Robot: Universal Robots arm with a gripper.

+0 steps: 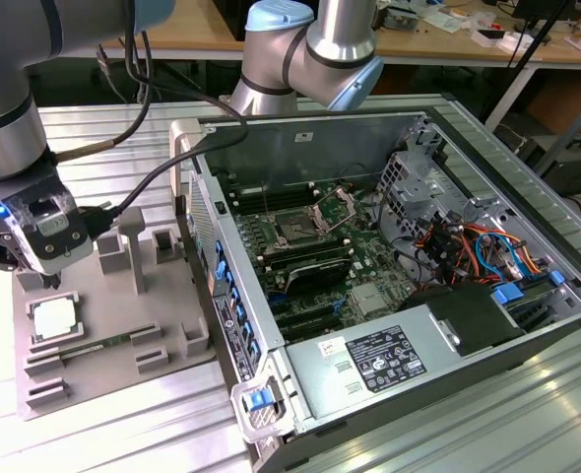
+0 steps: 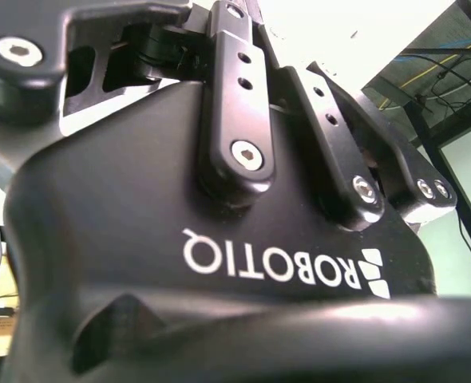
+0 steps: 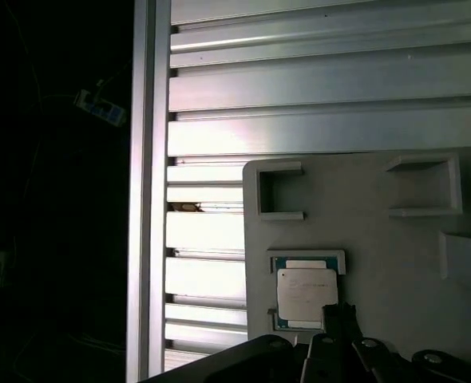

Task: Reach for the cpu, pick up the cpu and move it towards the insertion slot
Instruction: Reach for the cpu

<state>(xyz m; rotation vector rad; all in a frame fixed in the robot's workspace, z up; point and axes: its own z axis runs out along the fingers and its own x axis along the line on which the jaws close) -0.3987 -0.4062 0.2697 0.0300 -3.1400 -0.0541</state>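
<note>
Over the grey tray [image 3: 379, 239], the gripper [image 3: 341, 323] hides one corner of the cpu [image 3: 303, 291].

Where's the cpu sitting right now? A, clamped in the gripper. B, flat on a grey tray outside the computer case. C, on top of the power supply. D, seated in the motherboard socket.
B: the cpu lies flat on the grey tray, at the exterior view's left, outside the computer case.
</note>
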